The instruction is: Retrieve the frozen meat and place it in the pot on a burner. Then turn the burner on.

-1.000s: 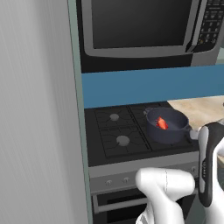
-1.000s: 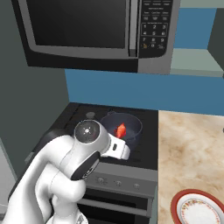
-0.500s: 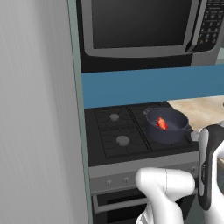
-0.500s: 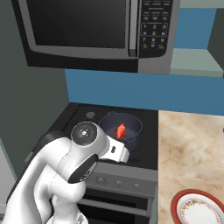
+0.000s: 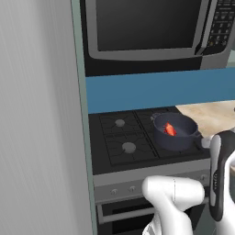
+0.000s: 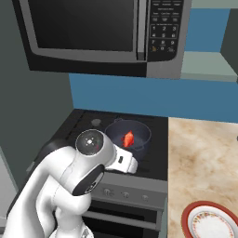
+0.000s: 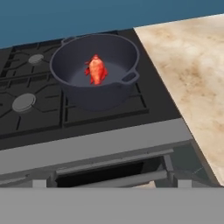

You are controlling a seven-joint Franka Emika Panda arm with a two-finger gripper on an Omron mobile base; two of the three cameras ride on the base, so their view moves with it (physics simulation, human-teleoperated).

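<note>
The dark blue-grey pot (image 7: 94, 87) stands on a right-hand burner of the black stove (image 7: 35, 122); I also see the pot (image 5: 175, 133) (image 6: 130, 139) from both sides of the base. The red-orange frozen meat (image 7: 96, 70) (image 5: 169, 129) (image 6: 127, 138) lies on the bottom inside it. My gripper's white hand (image 6: 125, 162) hangs just in front of the pot, over the stove's front edge, and its two fingertips are wide apart. Two uncovered burners (image 7: 24, 102) (image 7: 36, 58) with grey caps lie left of the pot.
A row of small knobs (image 6: 124, 194) runs along the grey control panel (image 5: 137, 183) above the oven door. A microwave (image 6: 102, 32) hangs over the stove. A beige counter (image 7: 192, 65) lies to the right, with a red-rimmed plate (image 6: 209, 223) on it. A tall grey panel (image 5: 41, 114) stands left.
The hand has drifted slightly down and toward the stove's front edge. The pot and the meat in it have not moved.
</note>
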